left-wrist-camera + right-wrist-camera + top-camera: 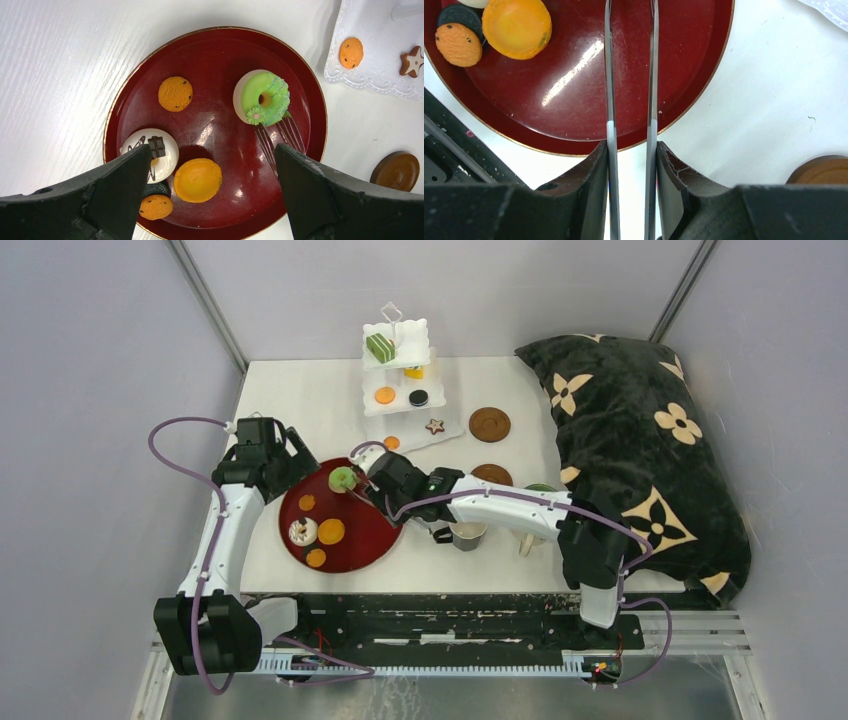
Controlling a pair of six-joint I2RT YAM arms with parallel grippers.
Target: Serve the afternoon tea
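A green donut (342, 478) (262, 97) lies at the far side of the dark red tray (365, 540). My right gripper (392, 483) (631, 147) is shut on the metal tongs (610, 75), whose forked tips (277, 137) touch the donut's edge. Above the tray's left rim my left gripper (268, 455) (212, 150) hangs open, holding nothing. An orange tart (197, 180), orange cookies (175, 93) and a white chocolate donut (161, 147) also lie on the tray. The white three-tier stand (372, 405) holds a green striped cake (379, 346), an orange disc (385, 395) and a star cookie (435, 426).
Two brown coasters (489, 424) (492, 474) lie right of the stand. A mug (467, 535) stands under my right arm, with a green one (541, 488) half hidden behind it. A large black flowered cushion (640, 440) fills the right side.
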